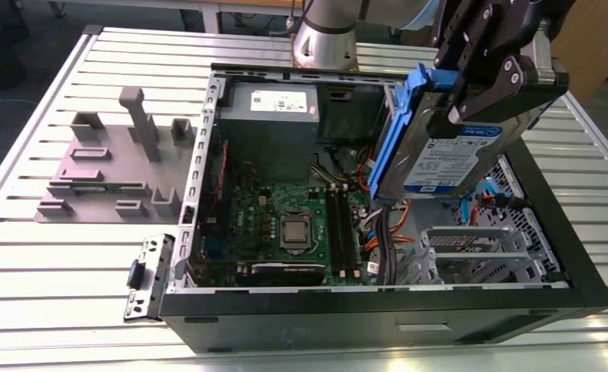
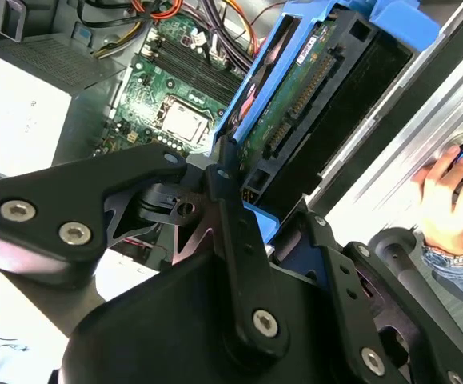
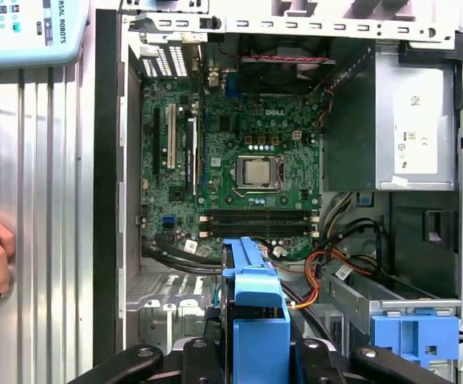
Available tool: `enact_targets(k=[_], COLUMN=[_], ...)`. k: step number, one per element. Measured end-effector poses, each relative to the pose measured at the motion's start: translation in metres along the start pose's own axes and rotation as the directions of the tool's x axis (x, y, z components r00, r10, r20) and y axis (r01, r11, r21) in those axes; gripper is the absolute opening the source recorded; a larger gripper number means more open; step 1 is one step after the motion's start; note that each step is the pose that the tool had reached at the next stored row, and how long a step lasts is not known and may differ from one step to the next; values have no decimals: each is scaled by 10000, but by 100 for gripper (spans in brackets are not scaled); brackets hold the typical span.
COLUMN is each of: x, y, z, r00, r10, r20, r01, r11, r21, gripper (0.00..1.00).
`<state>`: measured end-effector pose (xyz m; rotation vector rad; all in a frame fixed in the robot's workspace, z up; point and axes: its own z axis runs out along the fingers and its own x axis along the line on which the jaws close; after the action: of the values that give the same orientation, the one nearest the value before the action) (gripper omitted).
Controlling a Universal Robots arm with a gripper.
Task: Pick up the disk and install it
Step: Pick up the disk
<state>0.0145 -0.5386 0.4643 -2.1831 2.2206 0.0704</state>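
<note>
The end effector (image 1: 467, 97) is clamped on the disk (image 1: 443, 147) and holds it up in the air. Right under it sits the open computer case (image 1: 551, 225) with its green board (image 1: 283, 225), on the surface (image 1: 56, 256).

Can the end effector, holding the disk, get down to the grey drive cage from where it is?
Probably yes. The end effector grips the disk upright above the open case, and the grey drive cage below looks empty, though orange cables run beside it.

Silver disk (image 1: 458, 151) with blue bracket, seemingly white-and-blue label; green motherboard (image 1: 293, 225).
</note>
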Motion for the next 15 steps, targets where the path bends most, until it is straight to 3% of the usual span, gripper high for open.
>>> enact_targets(k=[15], x=[68], y=[-1], z=[3], r00=[10000], r10=[0], r20=[1], r01=[0], r11=[10000], r21=[0], gripper=[36])
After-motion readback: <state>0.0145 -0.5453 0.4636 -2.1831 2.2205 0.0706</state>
